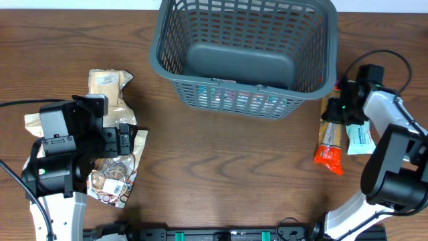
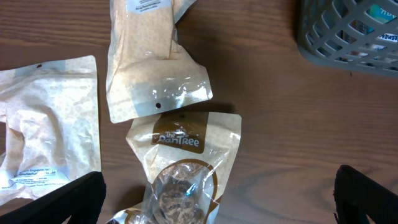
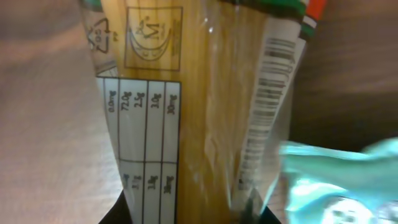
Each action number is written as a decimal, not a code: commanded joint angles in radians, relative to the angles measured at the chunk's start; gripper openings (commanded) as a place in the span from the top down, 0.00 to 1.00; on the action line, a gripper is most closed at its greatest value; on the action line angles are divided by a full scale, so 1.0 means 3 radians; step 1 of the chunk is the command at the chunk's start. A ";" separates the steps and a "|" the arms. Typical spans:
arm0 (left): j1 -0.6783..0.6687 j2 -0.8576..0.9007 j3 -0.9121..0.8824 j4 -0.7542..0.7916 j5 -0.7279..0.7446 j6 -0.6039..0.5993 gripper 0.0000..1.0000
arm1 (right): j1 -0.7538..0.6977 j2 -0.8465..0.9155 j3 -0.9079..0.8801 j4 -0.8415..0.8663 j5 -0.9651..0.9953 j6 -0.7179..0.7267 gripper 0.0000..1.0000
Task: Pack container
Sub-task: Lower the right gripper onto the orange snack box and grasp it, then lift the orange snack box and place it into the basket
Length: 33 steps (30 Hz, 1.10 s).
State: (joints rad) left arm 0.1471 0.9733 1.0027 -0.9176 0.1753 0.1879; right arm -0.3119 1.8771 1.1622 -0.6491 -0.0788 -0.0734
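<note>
The container is a dark grey lattice basket (image 1: pixel 160 60) at the back centre, with some coloured packets showing through its front wall; its corner shows in the left wrist view (image 2: pixel 348 37). My left gripper (image 1: pixel 124 140) (image 2: pixel 217 199) is open and empty, its fingers spread above a brown cookie packet (image 2: pixel 180 143) (image 1: pixel 114 181). My right gripper (image 1: pixel 336 107) (image 3: pixel 193 214) is shut on the far half of a long spaghetti packet (image 1: pixel 331 144) (image 3: pixel 186 93), which lies right of the basket with its orange end toward the front.
A beige grain packet (image 1: pixel 107 84) (image 2: pixel 149 62) and a pale flat packet (image 1: pixel 33 122) (image 2: pixel 43 124) lie by the cookie packet. A teal packet (image 1: pixel 360 139) (image 3: pixel 342 180) lies beside the spaghetti. The table's front edge runs below both arms.
</note>
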 commanded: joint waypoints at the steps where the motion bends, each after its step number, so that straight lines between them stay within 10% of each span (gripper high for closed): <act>1: 0.0014 -0.0003 0.0011 -0.0013 -0.0038 0.0046 0.01 | -0.0217 0.0038 0.0036 0.0098 0.0072 0.0520 0.99; 14: 0.0014 -0.0003 0.0011 0.0036 -0.0038 0.0047 0.01 | -0.0229 -0.0721 0.1516 0.0443 -0.0239 0.0670 0.99; 33: 0.0014 -0.0003 0.0011 0.0060 -0.0037 0.0045 0.01 | 0.1478 -0.0888 0.2600 0.0233 -0.0654 -0.0168 0.99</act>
State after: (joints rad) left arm 0.1471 0.9733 1.0027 -0.9005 0.1753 0.1883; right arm 0.0795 1.6241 1.9045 -0.5831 -0.1997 -0.0265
